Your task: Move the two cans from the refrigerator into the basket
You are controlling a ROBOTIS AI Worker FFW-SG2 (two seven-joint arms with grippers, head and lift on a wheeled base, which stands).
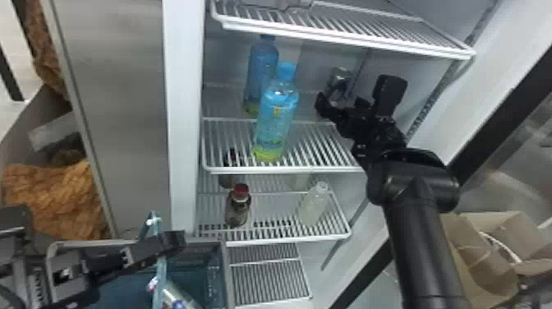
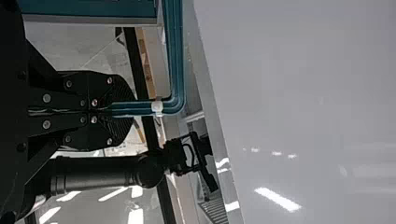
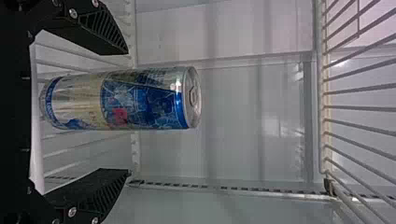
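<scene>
We're working two arms at the refrigerator. Right side: we're holding the black two-fingered right gripper inside the compartment below the white top wire shelf, jaws apart. Between them, touching neither, the silver, blue-and-cream cylindrical can is standing upright toward the back of the white middle wire shelf. In the right wrist view we're seeing a gap on both sides of it, with its flat metal end and pull tab showing. Left side: we're keeping the black flat-fingered left gripper over the basket in front of the refrigerator, jaws together, clamped on the slim teal handle, with a small white clip sitting on the handle just past the fingertips. Below, the dark teal, grey-rimmed basket is holding a silver cylindrical can with blue marks, lying at a slant and partly cut off by the lower edge of the head view. On the middle shelf, two tall blue plastic bottles are standing near the can, one in front and one behind. One shelf down, a dark bottle with a red cap and a pale translucent bottle are standing well apart. Off to the right, an open brown paper bag is sitting outside the refrigerator.
</scene>
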